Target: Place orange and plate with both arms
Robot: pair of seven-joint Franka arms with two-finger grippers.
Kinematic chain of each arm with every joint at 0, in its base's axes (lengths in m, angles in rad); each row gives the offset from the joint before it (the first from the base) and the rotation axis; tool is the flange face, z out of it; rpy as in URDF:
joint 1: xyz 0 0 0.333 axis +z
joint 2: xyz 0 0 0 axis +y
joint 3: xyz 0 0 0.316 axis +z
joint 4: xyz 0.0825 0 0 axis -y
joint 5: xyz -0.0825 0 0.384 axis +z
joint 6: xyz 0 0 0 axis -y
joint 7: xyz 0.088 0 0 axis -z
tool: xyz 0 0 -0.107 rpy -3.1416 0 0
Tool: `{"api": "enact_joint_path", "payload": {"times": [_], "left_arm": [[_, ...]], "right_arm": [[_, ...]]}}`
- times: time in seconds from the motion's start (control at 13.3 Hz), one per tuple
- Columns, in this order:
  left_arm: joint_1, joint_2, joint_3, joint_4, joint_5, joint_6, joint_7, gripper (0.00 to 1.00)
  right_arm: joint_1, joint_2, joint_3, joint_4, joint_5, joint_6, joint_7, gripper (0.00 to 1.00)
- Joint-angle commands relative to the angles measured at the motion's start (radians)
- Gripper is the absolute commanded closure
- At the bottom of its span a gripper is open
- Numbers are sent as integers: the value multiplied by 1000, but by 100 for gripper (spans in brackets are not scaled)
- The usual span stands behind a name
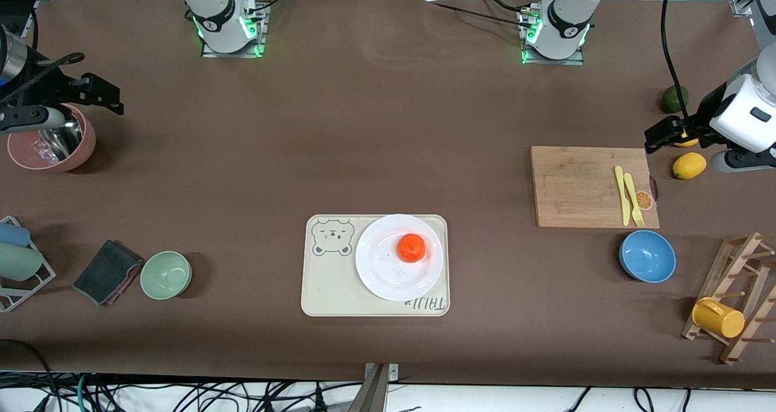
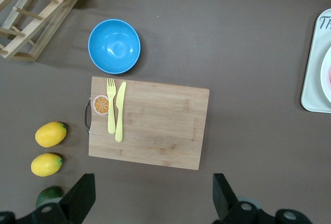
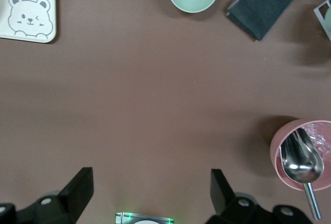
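The orange lies on the white plate. The plate rests on the cream bear-print tray at the table's middle, near the front camera. The tray's edge and a sliver of the plate show in the left wrist view. The tray's bear corner shows in the right wrist view. My left gripper is open and empty, high over the table between the cutting board and the lemons. My right gripper is open and empty, over the table beside the pink bowl.
Toward the left arm's end: a wooden cutting board with yellow fork and knife, a blue bowl, lemons, a green fruit and a rack with a yellow mug. Toward the right arm's end: a pink bowl with scoop, a green bowl and a dark cloth.
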Motion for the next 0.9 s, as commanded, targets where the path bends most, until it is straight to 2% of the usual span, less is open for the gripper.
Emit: {"api": "enact_joint_path", "payload": {"times": [0.0,0.83], "left_arm": [[0,10,6,29,-25,-20,18,0],[4,10,6,29,-25,-19,21,0]], "right_arm": [[-24,-45,13,-38,-10,10,49,0],[-1,1,15,14,-4,15,45,0]]}}
